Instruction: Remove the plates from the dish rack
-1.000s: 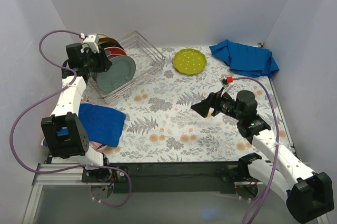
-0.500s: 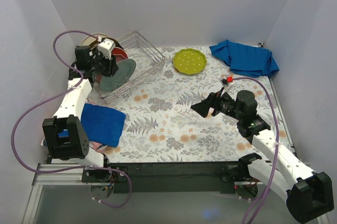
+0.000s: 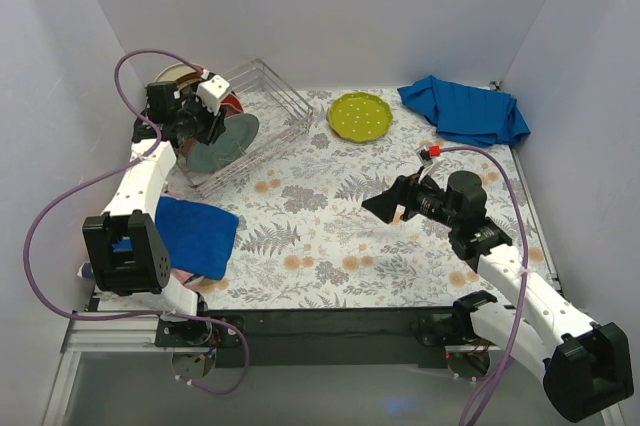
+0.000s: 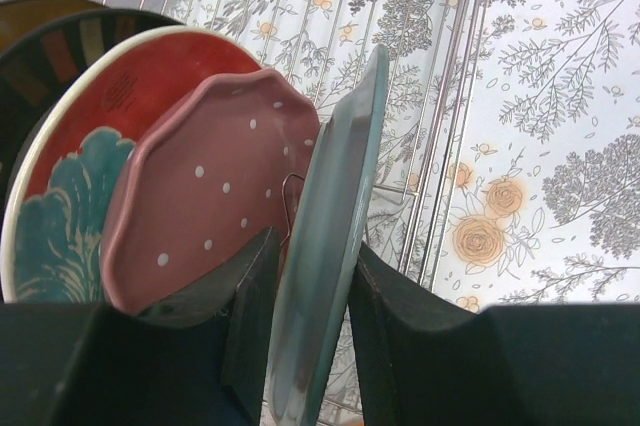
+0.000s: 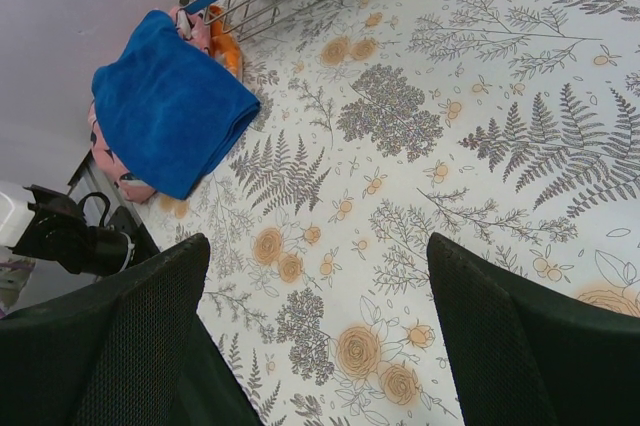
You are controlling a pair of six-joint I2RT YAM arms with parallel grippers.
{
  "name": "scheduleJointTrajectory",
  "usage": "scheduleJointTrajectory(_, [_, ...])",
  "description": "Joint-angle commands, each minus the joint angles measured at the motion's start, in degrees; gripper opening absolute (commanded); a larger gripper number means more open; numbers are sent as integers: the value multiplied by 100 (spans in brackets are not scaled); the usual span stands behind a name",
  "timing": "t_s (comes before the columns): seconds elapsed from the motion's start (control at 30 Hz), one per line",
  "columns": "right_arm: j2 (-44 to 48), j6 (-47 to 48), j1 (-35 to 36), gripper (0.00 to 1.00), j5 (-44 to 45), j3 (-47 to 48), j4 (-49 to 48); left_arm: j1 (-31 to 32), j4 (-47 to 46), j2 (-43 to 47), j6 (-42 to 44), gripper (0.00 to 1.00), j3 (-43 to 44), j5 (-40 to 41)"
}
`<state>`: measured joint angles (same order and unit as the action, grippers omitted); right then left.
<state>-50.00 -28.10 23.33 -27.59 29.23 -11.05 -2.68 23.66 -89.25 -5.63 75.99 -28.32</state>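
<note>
The silver wire dish rack (image 3: 280, 106) stands at the back left and holds several upright plates. In the left wrist view (image 4: 450, 96) they are a grey-teal plate (image 4: 340, 216) in front, then a pink scalloped one (image 4: 210, 196), a teal-red floral one (image 4: 110, 116) and a dark-rimmed one (image 4: 50, 56). My left gripper (image 3: 203, 123) is at the rack, its jaws part open around the grey-teal plate's (image 3: 228, 138) upper rim, one finger on each face (image 4: 312, 256). The lime-green dotted plate (image 3: 360, 116) lies flat on the table. My right gripper (image 3: 385, 208) hovers open and empty over the tablecloth (image 5: 318, 246).
A crumpled blue cloth (image 3: 465, 111) lies at the back right. A folded blue cloth (image 3: 190, 234) lies near the left arm's base, also in the right wrist view (image 5: 170, 106), with pink and orange items (image 5: 205, 31) beneath it. White walls enclose three sides.
My left gripper has turned and shifted a little to the right, over the plates, and now has its jaws around the grey-teal plate's rim. The right arm has not moved.
</note>
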Motion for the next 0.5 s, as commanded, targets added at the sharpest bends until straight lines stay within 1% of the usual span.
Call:
scheduleJointTrajectory(0.0, [-36,68,5,93,0,38,-293,66,42,180,791,32,48,-218])
scheduleJointTrajectory(0.13, [-124,68,-4,93,-9,47,-310,74,77,259,1239,34,-75,-525])
scheduleJointTrajectory(0.27, [-194,68,5,94,-9,65,-328,74,357,154,1739,34,-23,-474])
scheduleJointTrajectory(0.47, [-265,68,5,93,17,65,-337,74,569,-4,2074,33,179,-455])
